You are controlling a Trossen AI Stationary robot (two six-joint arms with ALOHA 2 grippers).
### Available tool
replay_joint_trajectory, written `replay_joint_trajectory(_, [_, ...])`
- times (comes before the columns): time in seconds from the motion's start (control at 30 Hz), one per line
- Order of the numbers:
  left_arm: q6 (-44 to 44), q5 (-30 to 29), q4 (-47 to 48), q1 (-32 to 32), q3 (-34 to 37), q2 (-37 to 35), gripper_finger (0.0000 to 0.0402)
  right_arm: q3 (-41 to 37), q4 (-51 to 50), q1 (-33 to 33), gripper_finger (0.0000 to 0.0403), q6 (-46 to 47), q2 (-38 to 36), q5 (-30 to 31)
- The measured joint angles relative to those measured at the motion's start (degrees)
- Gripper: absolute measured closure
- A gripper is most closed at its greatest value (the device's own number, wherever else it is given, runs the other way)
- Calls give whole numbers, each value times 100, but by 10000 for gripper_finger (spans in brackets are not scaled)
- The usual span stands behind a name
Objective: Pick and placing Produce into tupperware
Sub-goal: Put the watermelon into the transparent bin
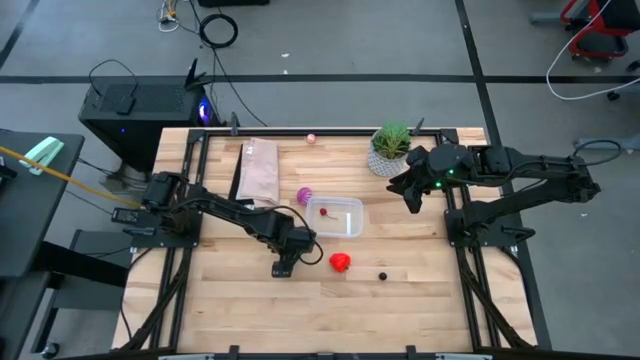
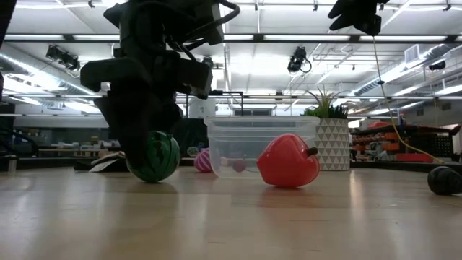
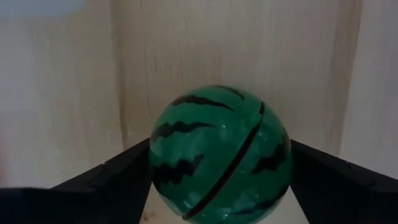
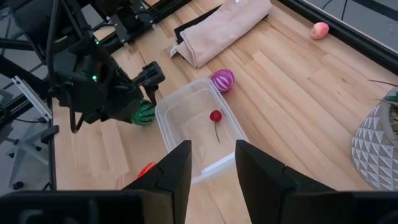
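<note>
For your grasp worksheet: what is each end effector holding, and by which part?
The left end effector has its fingers on opposite sides of the green striped ball, which sits on the table. The right end effector is open, holding nothing.

The ball [image 3: 219, 155] is green with jagged dark green stripes and a dark seam, held between black fingers [image 3: 109, 180] over pale wood planks [image 3: 236, 50]. A clear, whitish tub [image 4: 193, 127] holds a small red cherry [image 4: 216, 116] on a dark stem; beside it lie a purple-pink striped ball [image 4: 222, 80] and a tan bag [image 4: 224, 28]. A glossy red lumpy piece [image 2: 288, 161] has a dark stem, the plant pot [image 2: 331, 144] is white with a grey triangle pattern, and a small bit [image 2: 445, 180] is black.
</note>
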State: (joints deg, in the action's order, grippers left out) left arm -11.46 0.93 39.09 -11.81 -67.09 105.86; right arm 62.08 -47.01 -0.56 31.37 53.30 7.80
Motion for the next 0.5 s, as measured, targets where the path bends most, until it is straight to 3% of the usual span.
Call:
replay_joint_trajectory(0.23, [-174,2,0,0,0,0,99,0,0,0,274,1,0,1])
replay_joint_trajectory(0.5, [-421,57,209,3,-2,-66,90,0,-2,-1,274,1,0,1])
